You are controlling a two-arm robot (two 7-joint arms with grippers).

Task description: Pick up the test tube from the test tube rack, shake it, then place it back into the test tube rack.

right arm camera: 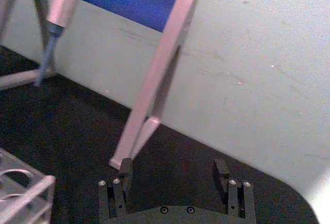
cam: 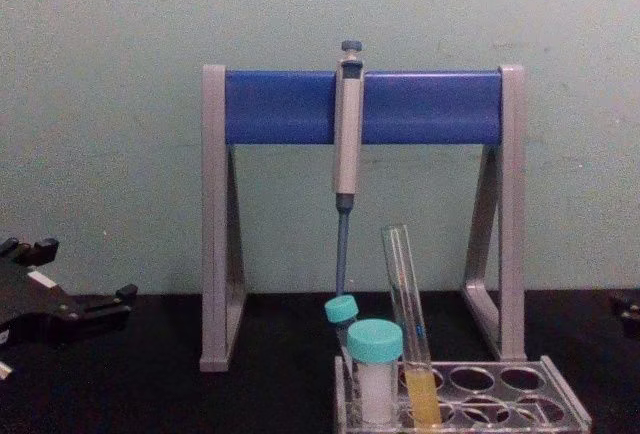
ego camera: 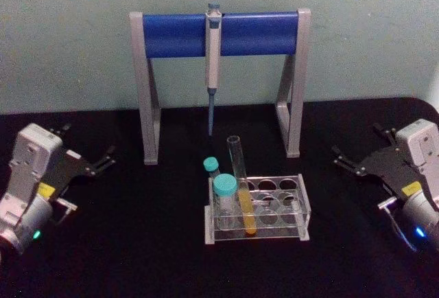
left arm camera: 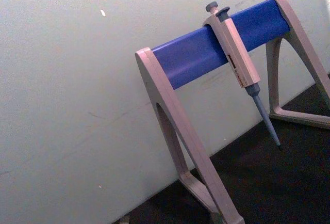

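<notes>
The test tube (ego camera: 240,174), tall and clear with yellow liquid at its bottom, stands tilted in a front hole of the clear test tube rack (ego camera: 304,206) at the table's middle. The chest view shows the tube (cam: 407,304) rising well above the rack (cam: 560,406). My left gripper (ego camera: 88,143) rests open at the far left, well away from the rack, and its black fingers also show in the chest view (cam: 80,276). At the far right my right gripper (ego camera: 358,144) is open and empty, with its fingers (right arm camera: 125,171) spread and a corner of the rack (right arm camera: 31,195) off to the side.
Two teal-capped white vials (ego camera: 224,198) (ego camera: 210,169) stand in the rack's left holes, next to the tube. Behind the rack is a grey-and-blue pipette stand (ego camera: 171,35) with a pipette (ego camera: 212,58) hanging from it. The black table ends at a pale wall.
</notes>
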